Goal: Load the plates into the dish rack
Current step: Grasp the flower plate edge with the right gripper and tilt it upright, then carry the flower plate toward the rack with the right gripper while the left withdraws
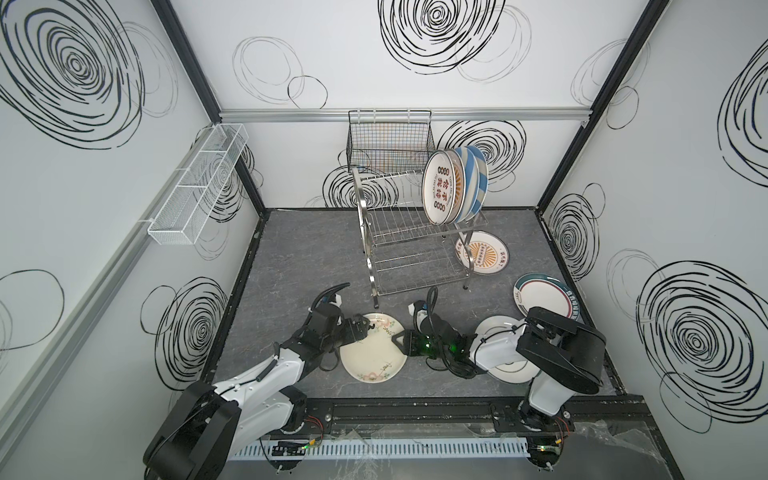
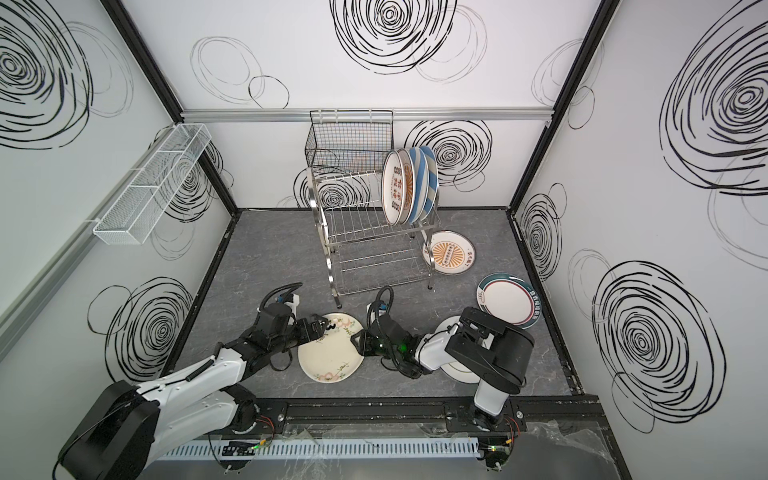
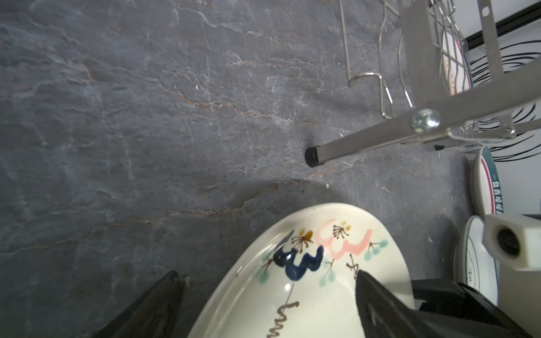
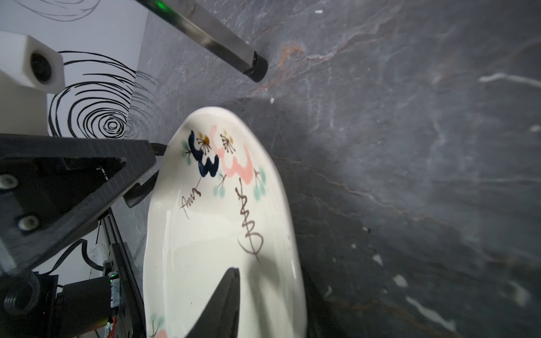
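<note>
Right wrist view shows the floral plate (image 4: 216, 234) lying on the table (image 1: 299, 257) just in front of the dish rack (image 1: 415, 232), near its front leg. My right gripper (image 1: 398, 343) has one finger on top of the rim. The other is hidden underneath, so I cannot tell if it grips yet. My left gripper (image 1: 363, 330) is spread wide over the opposite rim, not squeezing. I think this is the pick-up step. Next comes a firm pinch, then a lift into a free slot of the rack.
</note>
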### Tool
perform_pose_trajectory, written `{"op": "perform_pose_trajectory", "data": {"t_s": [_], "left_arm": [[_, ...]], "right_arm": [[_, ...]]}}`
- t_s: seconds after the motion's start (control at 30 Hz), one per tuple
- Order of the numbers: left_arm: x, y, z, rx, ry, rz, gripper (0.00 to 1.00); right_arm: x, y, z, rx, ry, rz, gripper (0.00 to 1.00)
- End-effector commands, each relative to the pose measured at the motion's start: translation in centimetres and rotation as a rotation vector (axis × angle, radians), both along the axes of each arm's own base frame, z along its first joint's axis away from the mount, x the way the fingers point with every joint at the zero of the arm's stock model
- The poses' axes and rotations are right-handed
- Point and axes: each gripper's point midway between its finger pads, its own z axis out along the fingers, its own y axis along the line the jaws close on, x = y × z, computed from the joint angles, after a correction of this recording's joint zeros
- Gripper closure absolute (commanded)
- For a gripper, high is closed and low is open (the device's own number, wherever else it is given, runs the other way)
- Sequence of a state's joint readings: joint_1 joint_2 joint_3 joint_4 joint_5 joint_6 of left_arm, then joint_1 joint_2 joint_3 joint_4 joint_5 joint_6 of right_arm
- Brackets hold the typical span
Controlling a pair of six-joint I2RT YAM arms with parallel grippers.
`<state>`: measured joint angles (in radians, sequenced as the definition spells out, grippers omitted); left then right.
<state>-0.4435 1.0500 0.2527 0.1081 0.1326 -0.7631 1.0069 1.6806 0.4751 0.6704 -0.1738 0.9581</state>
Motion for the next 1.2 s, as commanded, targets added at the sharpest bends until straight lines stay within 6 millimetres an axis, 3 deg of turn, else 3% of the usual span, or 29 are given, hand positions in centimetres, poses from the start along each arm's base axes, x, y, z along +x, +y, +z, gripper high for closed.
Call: {"op": "perform_pose_trajectory", "data": {"t_s": [0.0, 0.3, 0.43, 0.57, 0.77, 0.97, 1.17], "left_arm": [[-0.1, 0.1, 0.0, 0.016, 0.006, -0.003, 0.04], [0.2, -0.1, 1.3, 0.001, -0.022, -0.006, 0.04], [0.5, 0.5, 2.7, 0.026, -0.051, 0.006, 0.04], [0.9, 1.3, 4.5, 0.040, -0.085, 0.029, 0.04], [0.9, 2.7, 5.3, 0.069, -0.119, 0.066, 0.04], [-0.1, 2.7, 3.6, 0.060, -0.098, 0.038, 0.04], [-1.1, 3.1, 1.6, 0.084, -0.117, 0.017, 0.04]], "right_arm": [[0.9, -0.2, 1.0, -0.009, -0.037, -0.021, 0.75], [1.2, 0.0, 2.0, 0.013, -0.046, -0.031, 0.91], [1.6, -0.8, 3.4, 0.001, -0.077, -0.050, 0.99], [2.0, -2.4, 5.6, -0.058, -0.150, -0.078, 1.00], [2.0, -6.1, 9.9, -0.154, -0.279, -0.117, 1.00], [0.9, -8.9, 14.9, -0.231, -0.360, -0.069, 1.00], [-0.5, -10.4, 21.8, -0.226, -0.431, -0.007, 1.00]]}}
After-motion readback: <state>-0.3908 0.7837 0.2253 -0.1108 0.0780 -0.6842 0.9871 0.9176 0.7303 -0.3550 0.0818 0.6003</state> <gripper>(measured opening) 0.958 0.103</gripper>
